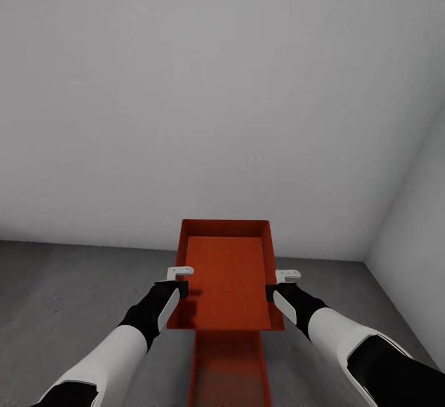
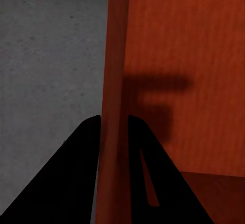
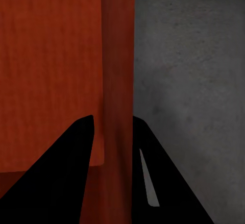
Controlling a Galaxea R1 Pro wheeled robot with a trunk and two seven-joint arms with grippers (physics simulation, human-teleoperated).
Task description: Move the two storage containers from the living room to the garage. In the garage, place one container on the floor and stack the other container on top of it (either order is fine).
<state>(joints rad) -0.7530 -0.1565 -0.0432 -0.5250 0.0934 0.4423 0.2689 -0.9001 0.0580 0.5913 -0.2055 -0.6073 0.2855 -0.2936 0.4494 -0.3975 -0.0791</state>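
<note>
An orange-red storage container point(image 1: 225, 274) is held in the air between my two arms, open side up. My left gripper point(image 1: 177, 284) is shut on its left wall point(image 2: 113, 81), one black finger point(image 2: 76, 173) on each side. My right gripper point(image 1: 275, 287) is shut on the right wall point(image 3: 118, 71) in the same way. A second storage container point(image 1: 230, 367) sits on the dark grey concrete floor point(image 1: 68, 289) directly below and nearer to me, partly covered by the held one.
A plain white wall point(image 1: 216, 98) stands close ahead. It meets another white wall point(image 1: 414, 209) in a corner at the right. Bare concrete floor lies on both sides of the containers.
</note>
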